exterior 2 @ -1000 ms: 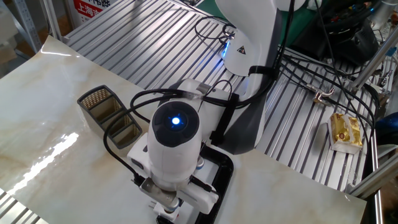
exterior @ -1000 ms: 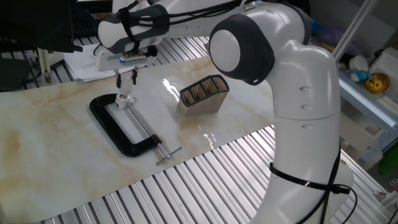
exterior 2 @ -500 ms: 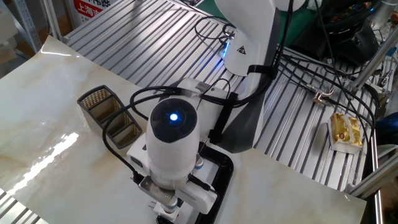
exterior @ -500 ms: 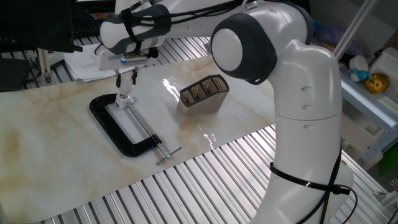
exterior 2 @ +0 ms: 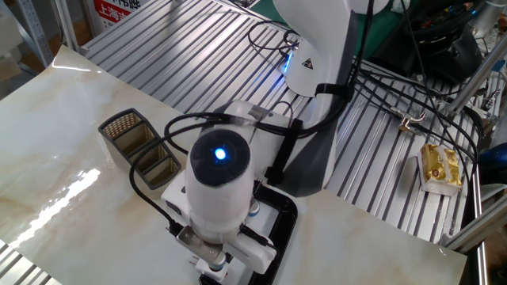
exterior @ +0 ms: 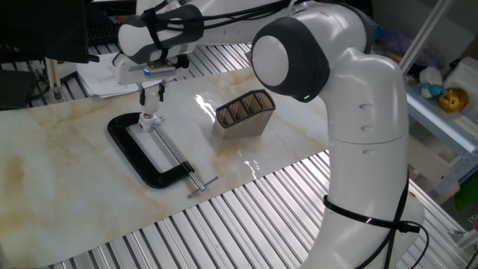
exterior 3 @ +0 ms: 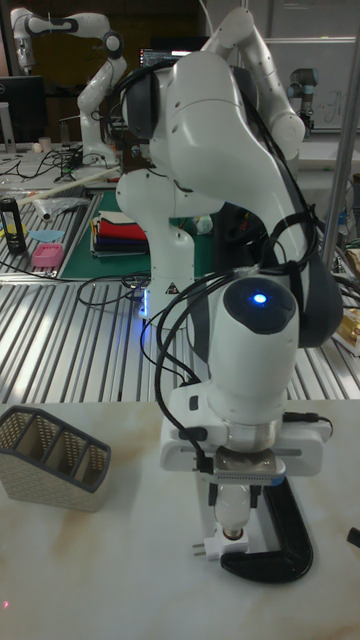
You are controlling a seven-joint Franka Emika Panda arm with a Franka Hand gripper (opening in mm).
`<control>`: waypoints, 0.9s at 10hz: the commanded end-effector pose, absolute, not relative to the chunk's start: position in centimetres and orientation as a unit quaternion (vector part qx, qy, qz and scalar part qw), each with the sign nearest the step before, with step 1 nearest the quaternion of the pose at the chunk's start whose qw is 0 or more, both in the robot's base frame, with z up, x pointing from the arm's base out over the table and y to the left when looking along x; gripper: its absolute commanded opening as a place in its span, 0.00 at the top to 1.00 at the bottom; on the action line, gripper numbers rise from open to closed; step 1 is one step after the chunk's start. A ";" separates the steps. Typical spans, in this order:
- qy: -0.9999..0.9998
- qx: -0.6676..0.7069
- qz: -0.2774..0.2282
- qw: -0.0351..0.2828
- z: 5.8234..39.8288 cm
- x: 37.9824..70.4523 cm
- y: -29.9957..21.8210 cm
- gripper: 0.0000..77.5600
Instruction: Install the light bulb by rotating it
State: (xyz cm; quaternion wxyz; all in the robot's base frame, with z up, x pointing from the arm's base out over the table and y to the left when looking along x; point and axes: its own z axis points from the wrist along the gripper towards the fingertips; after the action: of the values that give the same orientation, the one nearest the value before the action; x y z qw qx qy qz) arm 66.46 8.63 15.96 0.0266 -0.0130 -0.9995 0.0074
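Note:
The light bulb [exterior 3: 232,510] is a small white globe standing upright with its narrow base down in the white socket [exterior 3: 224,546]. My gripper [exterior 3: 232,493] points straight down over it, shut on the bulb's upper part. A black C-clamp [exterior 3: 277,545] lying flat on the table holds the socket. In one fixed view the gripper [exterior: 151,96] stands above the socket [exterior: 150,120] at the clamp's [exterior: 139,150] far end. In the other fixed view the wrist [exterior 2: 215,178] hides the bulb.
A mesh basket [exterior: 245,113] with compartments stands to the right of the clamp, also visible in the tall view as the basket [exterior 3: 54,456] at the left. The clamp's screw handle [exterior: 196,183] sticks out toward the marble tabletop's near edge. Metal slats surround the tabletop.
The wrist has turned very slightly about its vertical axis; the gripper stays in place on the bulb. Nothing else has moved.

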 end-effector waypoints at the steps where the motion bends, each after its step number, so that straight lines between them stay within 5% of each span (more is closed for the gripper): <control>1: -1.000 -0.013 0.010 0.022 16.1 66.5 8.6 0.99; 9: -1.000 -0.015 0.008 0.023 15.5 67.5 9.2 0.99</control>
State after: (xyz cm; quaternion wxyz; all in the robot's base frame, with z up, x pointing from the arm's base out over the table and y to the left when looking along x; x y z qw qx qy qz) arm 67.47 8.98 15.53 0.0236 -0.0157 -0.9996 0.0081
